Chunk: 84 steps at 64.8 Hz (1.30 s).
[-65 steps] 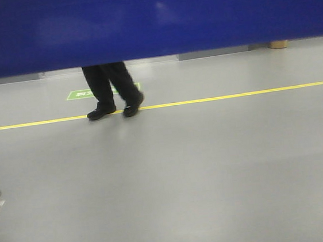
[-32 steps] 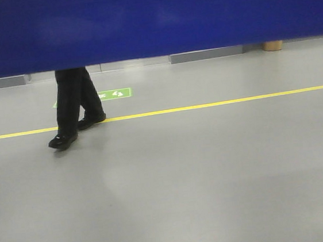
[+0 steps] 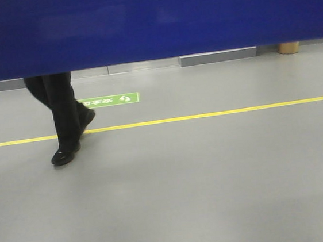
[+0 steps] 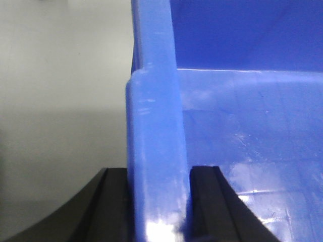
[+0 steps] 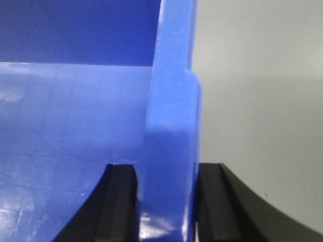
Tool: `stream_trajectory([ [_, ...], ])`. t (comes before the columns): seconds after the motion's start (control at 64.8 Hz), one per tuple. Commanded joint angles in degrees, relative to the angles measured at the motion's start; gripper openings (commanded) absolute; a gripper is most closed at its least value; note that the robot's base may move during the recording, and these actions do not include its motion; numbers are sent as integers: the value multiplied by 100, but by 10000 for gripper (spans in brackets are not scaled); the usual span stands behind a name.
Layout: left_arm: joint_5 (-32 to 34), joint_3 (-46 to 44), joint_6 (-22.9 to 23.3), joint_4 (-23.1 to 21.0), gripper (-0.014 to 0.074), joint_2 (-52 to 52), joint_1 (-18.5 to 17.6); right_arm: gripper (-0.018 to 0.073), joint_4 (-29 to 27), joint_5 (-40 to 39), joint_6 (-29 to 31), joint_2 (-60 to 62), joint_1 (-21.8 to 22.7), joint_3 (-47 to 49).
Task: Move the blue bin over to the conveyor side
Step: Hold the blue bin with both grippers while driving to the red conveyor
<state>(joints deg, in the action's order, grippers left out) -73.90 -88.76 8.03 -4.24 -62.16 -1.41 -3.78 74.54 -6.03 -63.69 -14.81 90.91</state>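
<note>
The blue bin [image 3: 151,21] is glossy, smooth moulded plastic. Its wall fills the whole top band of the front view, above a matte grey floor [image 3: 215,196].

In the left wrist view, the left tool [image 4: 159,201] is closed on the bin's thick, rounded rim, with a flat black finger [image 4: 108,206] pressed on either side. The right tool [image 5: 166,201] clamps the opposite rim the same way. The bin's interior shows fine scuffs and sheen.

A thin yellow line [image 3: 218,114] crosses the floor. Beyond it lies a green rectangular sticker [image 3: 108,100] with white footprints and writing too blurred to read. A person's black-trousered legs [image 3: 63,120] in black shoes stride across the line.
</note>
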Motion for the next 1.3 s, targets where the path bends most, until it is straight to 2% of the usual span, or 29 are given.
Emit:
stream_trajectory([
  [0.0,484,-69,-36,204,-18,107,11,-88,316,-458,98,131,32,83],
  [1.281,484,-69,-36,204,-18,107,11,-88,305,-458,98,105,32,83],
])
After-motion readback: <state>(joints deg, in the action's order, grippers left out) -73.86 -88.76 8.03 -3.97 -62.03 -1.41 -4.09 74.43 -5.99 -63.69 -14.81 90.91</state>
